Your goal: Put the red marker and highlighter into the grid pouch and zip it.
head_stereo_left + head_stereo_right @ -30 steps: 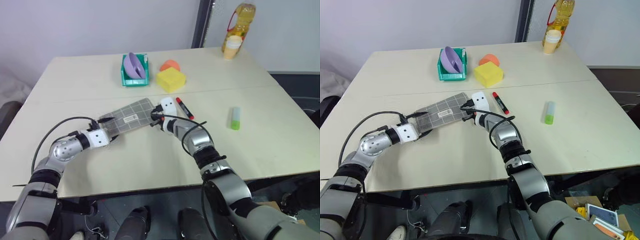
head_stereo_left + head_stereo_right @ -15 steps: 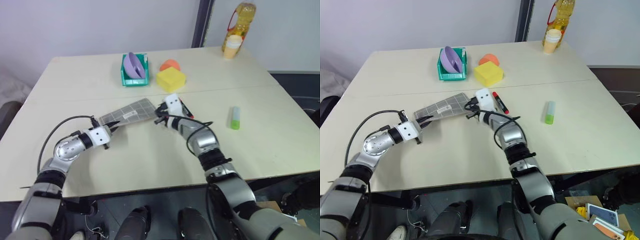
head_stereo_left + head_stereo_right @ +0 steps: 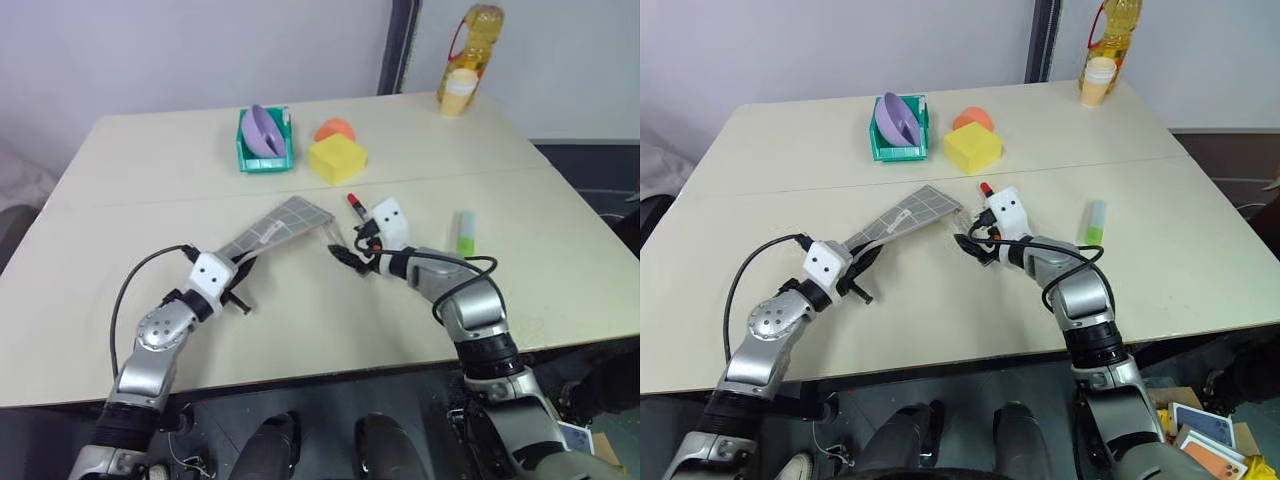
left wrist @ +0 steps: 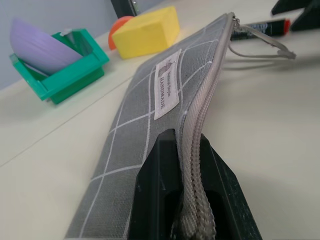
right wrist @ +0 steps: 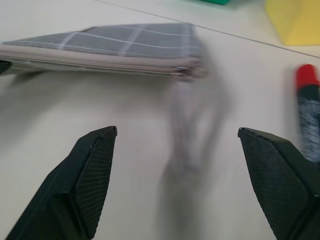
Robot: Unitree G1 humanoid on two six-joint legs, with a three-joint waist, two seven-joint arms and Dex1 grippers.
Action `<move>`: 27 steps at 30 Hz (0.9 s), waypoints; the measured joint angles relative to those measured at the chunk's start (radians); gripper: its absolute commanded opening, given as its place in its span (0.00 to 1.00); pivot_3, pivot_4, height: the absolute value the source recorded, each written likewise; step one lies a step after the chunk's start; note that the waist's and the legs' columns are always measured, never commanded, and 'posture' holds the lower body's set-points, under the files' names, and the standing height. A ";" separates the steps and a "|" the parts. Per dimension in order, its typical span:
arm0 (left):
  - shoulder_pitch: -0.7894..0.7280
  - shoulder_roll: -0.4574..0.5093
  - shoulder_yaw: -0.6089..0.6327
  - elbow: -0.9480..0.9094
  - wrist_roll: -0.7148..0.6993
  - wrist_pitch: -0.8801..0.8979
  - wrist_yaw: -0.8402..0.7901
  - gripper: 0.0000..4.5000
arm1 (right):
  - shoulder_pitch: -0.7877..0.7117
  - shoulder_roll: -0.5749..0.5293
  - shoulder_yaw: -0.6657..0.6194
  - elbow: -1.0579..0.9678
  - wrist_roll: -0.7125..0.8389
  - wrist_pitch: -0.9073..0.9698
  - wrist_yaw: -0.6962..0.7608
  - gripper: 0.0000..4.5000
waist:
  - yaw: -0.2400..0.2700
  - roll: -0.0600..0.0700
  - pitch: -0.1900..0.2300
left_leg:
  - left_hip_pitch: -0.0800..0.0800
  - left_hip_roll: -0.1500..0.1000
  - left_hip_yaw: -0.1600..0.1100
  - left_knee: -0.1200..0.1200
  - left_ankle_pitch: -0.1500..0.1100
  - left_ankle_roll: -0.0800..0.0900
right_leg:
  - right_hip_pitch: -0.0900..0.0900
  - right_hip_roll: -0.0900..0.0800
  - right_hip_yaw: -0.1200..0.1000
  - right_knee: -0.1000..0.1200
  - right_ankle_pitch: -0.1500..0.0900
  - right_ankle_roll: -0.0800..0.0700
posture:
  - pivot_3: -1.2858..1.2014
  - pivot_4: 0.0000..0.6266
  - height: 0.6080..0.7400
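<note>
Pouch (image 4: 150, 105), pinched at its zipper edge in the left tool (image 4: 192, 200), may sag or slip while the right tool (image 5: 175, 170), jaws wide and empty, hangs beside the red marker (image 3: 357, 206), highlighter (image 3: 466, 233) farther right.

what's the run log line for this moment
left gripper: shut on pouch edge | right gripper: open, off cord | marker, highlighter: on table
</note>
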 measured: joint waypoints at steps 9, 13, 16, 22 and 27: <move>0.028 -0.023 -0.037 -0.070 0.019 0.057 -0.009 0.00 | -0.021 0.030 -0.005 0.112 -0.002 -0.036 -0.044 0.37 | 0.008 0.000 0.000 | 0.000 -0.001 0.000 0.000 0.000 0.000 | 0.001 0.000 0.000 -0.002 0.000 0.000 | 0.52 0.24 1.00; 0.029 -0.033 -0.038 -0.071 0.025 0.064 -0.009 0.00 | -0.021 0.030 -0.005 0.113 -0.002 -0.044 -0.046 0.01 | 0.007 0.000 0.000 | 0.000 0.000 0.000 0.000 0.000 0.000 | 0.001 0.000 0.000 -0.002 0.000 0.000 | 0.52 0.24 1.00; 0.028 -0.043 -0.038 -0.071 0.026 0.078 -0.008 0.00 | -0.020 0.025 0.009 0.093 -0.002 -0.029 -0.040 0.01 | 0.007 0.000 0.000 | 0.000 0.000 0.000 0.000 0.000 0.000 | 0.001 0.000 0.000 -0.002 0.000 0.000 | 0.52 0.24 1.00; 0.017 -0.074 -0.040 -0.073 0.026 0.121 0.002 0.00 | -0.018 0.005 0.136 -0.036 -0.019 0.019 0.017 0.01 | 0.007 0.000 0.000 | 0.000 0.000 0.000 0.000 0.000 0.000 | 0.001 0.000 0.000 -0.002 0.000 0.000 | 0.52 0.24 1.00; 0.002 -0.108 -0.064 -0.083 0.037 0.159 0.013 0.00 | -0.024 0.007 0.230 -0.093 -0.034 0.036 0.053 0.01 | 0.009 0.000 0.000 | 0.000 -0.001 0.000 0.000 0.000 0.000 | 0.001 0.000 0.000 -0.002 0.000 0.000 | 0.52 0.24 1.00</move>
